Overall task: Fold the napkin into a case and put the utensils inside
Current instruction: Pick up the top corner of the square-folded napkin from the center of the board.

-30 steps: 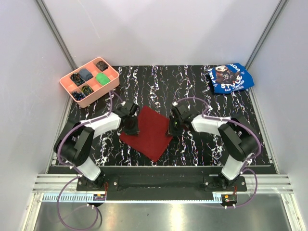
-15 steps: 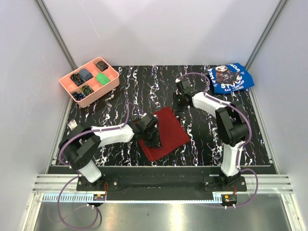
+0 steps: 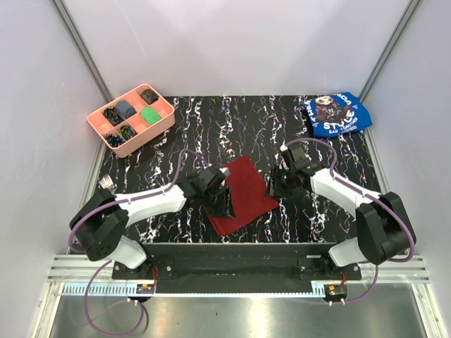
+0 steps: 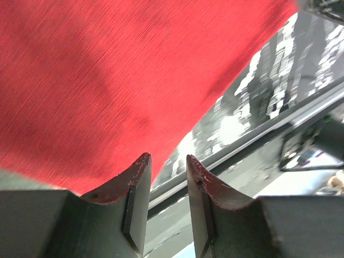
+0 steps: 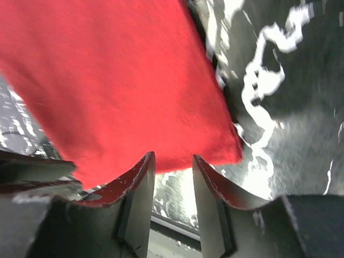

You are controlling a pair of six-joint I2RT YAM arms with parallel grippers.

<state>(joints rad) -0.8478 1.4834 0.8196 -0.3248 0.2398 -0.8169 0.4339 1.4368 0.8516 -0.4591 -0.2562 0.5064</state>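
Honestly, the napkin (image 3: 243, 189) lies flat on the desk (image 3: 211, 127), left fingers (image 4: 137, 188) and right fingers (image 5: 141, 185) at its 2 side edges, each barely parted, holding nothing; you should pinch matching edges and fold evenly

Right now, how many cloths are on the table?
2: the dark red napkin lies at the front centre, and a blue printed cloth sits in the far right corner. No others are visible.

Overhead view looks down on the whole table (image 3: 232, 120); both wrist views face the napkin (image 3: 243, 193) closely
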